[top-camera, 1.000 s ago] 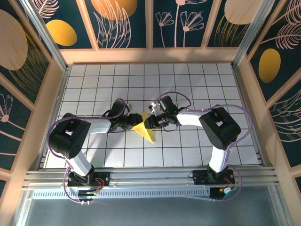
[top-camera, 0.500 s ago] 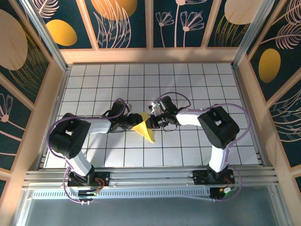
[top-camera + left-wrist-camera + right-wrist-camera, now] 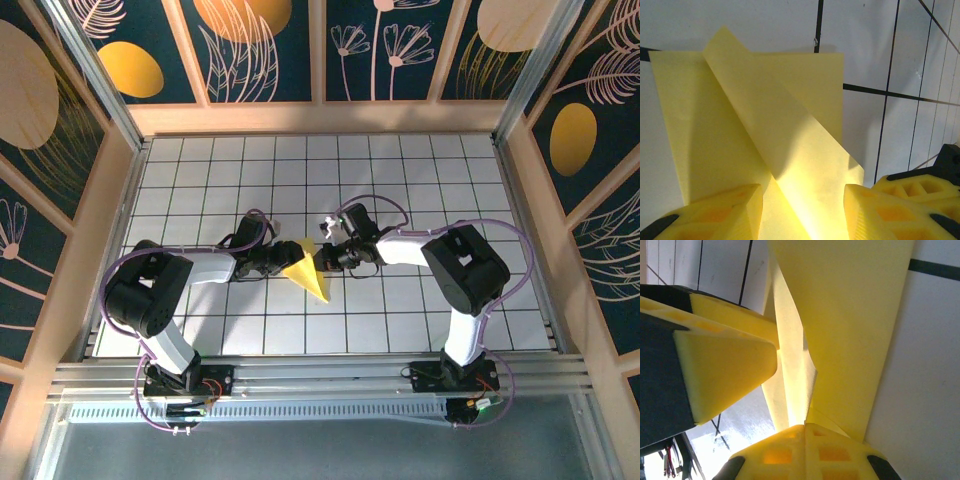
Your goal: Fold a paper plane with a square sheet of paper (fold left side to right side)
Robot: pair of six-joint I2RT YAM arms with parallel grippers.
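Dark panels (image 3: 400,50) painted with pale flowers and orange ovals walled in a white gridded desk (image 3: 430,170). Near the middle of that desk, a little toward its near edge, lay the square sheet of paper (image 3: 306,272), already creased into a yellow wedge with its point aimed toward the near edge.

**Step in hand (judged):** a side-flap fold, partly made. In the left wrist view one long flap (image 3: 780,130) stood raised off the layer beneath and cast a shadow on it.

**Right hand** (image 3: 790,395): closed, with the thin edge of that flap passing between its fingers (image 3: 725,370), so it appeared to have the paper pinched.

**Left hand** (image 3: 802,210): fingers (image 3: 720,210) parted, one on each side of the sheet, with paper lying flat between them and nothing clamped. Whether they pressed on the sheet could not be told.

**Pose:** the left arm (image 3: 190,272) and right arm (image 3: 420,248) each reached inward from an outer elbow, forearms low over the desk, so the two hands faced each other across the wedge.

**Next move (judged):** the pinched flap would need carrying across to the centre crease, laying edge to edge, then flattening. Such light paper would slide unless the left hand steadied the body.
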